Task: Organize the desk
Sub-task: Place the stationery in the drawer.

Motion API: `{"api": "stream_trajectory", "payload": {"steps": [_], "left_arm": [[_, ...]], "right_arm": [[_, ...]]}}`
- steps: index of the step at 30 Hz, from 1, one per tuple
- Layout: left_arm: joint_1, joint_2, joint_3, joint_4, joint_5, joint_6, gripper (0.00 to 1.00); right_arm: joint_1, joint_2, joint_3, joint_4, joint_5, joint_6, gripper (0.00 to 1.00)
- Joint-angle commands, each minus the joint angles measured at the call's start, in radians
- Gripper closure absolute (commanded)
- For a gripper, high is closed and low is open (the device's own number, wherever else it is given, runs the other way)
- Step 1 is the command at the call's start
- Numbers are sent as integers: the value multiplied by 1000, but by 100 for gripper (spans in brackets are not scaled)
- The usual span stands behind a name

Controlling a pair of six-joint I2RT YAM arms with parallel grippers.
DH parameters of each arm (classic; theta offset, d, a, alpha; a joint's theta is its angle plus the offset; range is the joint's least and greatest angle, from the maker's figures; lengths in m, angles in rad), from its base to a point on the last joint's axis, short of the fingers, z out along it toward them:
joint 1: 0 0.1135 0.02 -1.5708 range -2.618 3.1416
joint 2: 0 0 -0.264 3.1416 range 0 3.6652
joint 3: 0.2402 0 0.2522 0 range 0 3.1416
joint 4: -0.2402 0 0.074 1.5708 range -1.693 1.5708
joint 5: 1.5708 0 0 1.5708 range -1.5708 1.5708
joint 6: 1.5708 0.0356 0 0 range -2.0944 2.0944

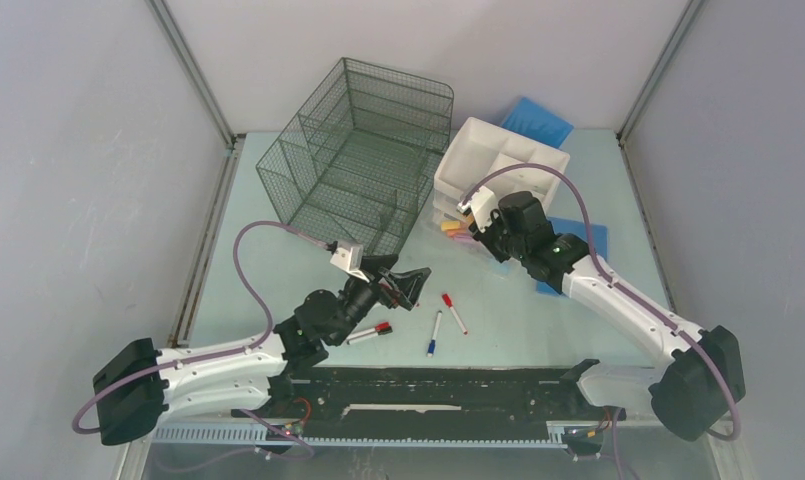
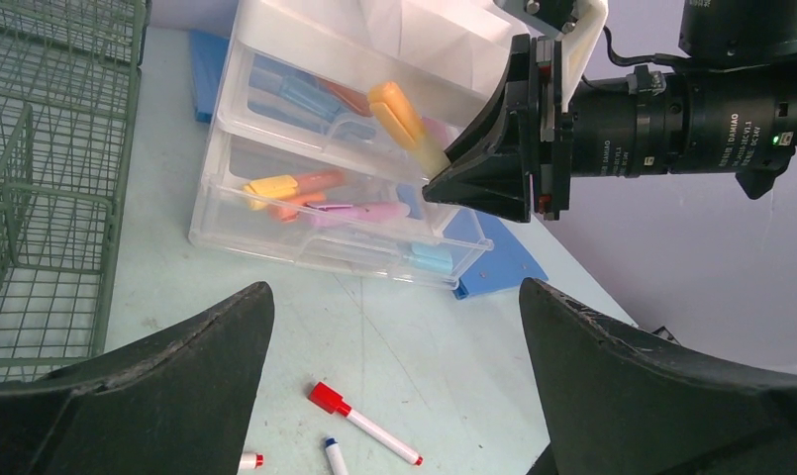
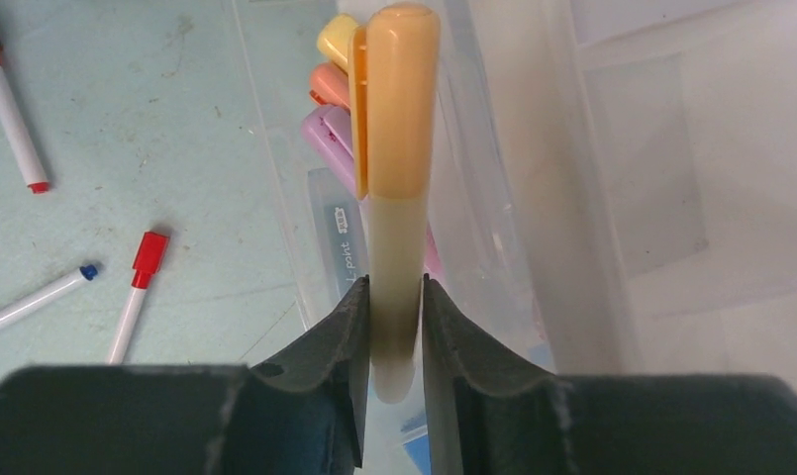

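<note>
Highlighter (image 3: 402, 148) in right pincer (image 3: 394, 332), at white drawer unit (image 3: 622, 198).

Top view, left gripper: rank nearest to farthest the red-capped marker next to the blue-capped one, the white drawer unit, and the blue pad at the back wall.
1. Red-capped marker: just right of the left gripper.
2. White drawer unit: farther back, to the right.
3. Blue pad: at the back wall, behind the drawer unit.
</note>
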State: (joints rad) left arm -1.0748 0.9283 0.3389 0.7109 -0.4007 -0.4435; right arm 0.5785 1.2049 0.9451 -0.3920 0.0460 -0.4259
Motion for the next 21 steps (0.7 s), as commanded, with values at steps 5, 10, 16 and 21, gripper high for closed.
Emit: {"api": "stream_trajectory", "payload": {"steps": [5, 10, 16, 21], "left_arm": [[6, -27, -15, 6, -29, 27, 0], [6, -38, -18, 0, -30, 31, 0], [5, -50, -24, -2, -36, 35, 0], [6, -58, -28, -5, -40, 37, 0]], "right_arm": [[9, 11, 43, 35, 38, -8, 53], [9, -2, 43, 33, 24, -4, 46], [9, -34, 43, 0, -103, -18, 46], [12, -56, 43, -52, -260, -64, 46]]}}
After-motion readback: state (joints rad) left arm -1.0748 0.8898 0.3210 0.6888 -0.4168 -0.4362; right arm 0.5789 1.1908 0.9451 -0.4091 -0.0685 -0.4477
